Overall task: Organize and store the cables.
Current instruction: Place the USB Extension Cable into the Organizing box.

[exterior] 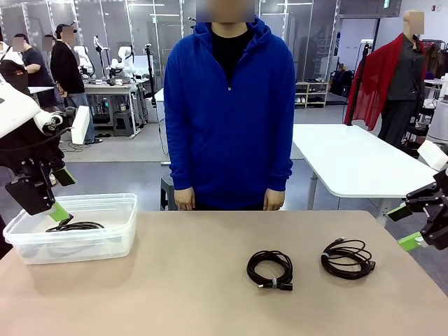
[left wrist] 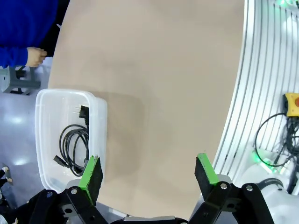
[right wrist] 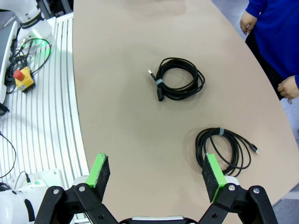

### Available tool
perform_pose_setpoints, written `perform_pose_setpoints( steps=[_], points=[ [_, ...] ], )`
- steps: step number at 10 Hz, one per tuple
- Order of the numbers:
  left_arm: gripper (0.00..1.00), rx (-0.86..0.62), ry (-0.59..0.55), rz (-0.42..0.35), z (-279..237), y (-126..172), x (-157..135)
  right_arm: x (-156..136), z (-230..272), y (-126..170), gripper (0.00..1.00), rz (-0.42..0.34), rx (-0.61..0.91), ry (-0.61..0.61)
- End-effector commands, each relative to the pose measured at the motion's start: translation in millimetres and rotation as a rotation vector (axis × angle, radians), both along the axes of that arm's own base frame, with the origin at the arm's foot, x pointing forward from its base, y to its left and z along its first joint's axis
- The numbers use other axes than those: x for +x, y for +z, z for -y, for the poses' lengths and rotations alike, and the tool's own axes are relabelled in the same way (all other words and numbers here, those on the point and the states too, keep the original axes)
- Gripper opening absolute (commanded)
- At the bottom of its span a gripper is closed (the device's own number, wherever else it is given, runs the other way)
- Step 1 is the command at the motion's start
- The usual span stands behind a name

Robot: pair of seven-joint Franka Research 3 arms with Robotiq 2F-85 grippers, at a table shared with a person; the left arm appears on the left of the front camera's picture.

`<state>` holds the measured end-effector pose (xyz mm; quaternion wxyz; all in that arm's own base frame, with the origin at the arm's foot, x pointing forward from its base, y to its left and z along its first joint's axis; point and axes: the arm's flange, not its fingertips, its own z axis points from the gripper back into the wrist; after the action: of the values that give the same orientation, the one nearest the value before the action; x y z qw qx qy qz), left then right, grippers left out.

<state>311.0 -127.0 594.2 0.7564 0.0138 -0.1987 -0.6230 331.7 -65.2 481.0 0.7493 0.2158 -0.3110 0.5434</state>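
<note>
— Across the table, front view first: how far along are we?
— I see one cable [exterior: 75,226] lying in the clear bin [exterior: 119,241]. The middle coil [exterior: 270,269] and the right coil [exterior: 348,258] lie loose on the table [exterior: 175,294]. My left gripper [exterior: 61,194] hangs spread over the bin, and my right gripper [exterior: 404,227] is spread at the table's right end. Both are empty.
— Left wrist?
— Fingers wide, nothing pinched. The bin holds what looks like one coil, though it's small there.
— Right wrist?
— Jaws apart, hovering by the right coil. I judge one stored, two to go.
</note>
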Motion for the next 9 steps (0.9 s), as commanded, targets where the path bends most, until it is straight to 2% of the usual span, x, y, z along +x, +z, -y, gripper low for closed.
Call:
perform_pose_setpoints(
  steps=[1, 2, 3, 5, 9],
  points=[
    [1.0, -0.001, 0.001, 0.0, -0.3, 0.0, 0.1, -0.6, -0.8, -0.4, 1.0, -0.001, 0.014, 0.0],
    [1.0, 0.019, 0.014, -0.037, 21.7, -2.0, 6.7, -0.6, -0.8, -0.4, 1.0, -0.001, 0.014, 0.0],
    [1.0, -0.003, -0.005, -0.006, 53.1, -1.3, 16.3, -0.6, -0.8, -0.4, 1.0, -0.001, 0.014, 0.0],
    [1.0, 0.071, 0.027, -0.081, 106.9, -13.6, 36.3, -0.6, -0.8, -0.4, 1.0, -0.001, 0.014, 0.0],
    [1.0, 0.114, -0.014, -0.082, 182.1, -32.9, 48.6, -0.6, -0.8, -0.4, 1.0, -0.001, 0.014, 0.0]
  ],
)
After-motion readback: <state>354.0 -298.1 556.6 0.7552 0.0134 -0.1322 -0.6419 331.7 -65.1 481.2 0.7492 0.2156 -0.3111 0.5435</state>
